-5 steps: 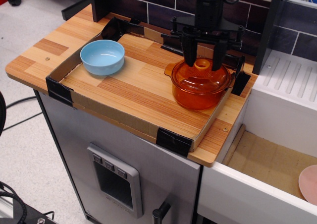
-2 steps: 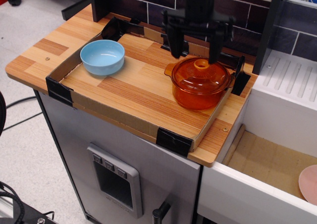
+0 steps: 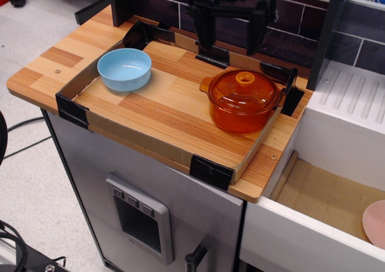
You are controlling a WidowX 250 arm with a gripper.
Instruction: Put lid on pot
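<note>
The orange translucent pot (image 3: 239, 117) stands at the right side of the wooden tray. The domed orange lid (image 3: 245, 91) sits on top of it, seated level, with its small round knob (image 3: 245, 77) up. My gripper (image 3: 230, 43) hangs above and behind the pot, a little to its left, with both black fingers (image 3: 204, 31) spread wide apart. It is open, empty, and touches neither the lid nor the pot.
A light blue bowl (image 3: 124, 69) sits at the tray's left. The tray has a low cardboard rim (image 3: 144, 145) with black taped corners. A dark tiled wall (image 3: 162, 1) stands behind. A white sink unit (image 3: 349, 121) with a pink plate (image 3: 376, 221) lies to the right.
My gripper has risen from around the lid's knob and moved up, back and slightly left, fingers open. The lid stays on the pot.
</note>
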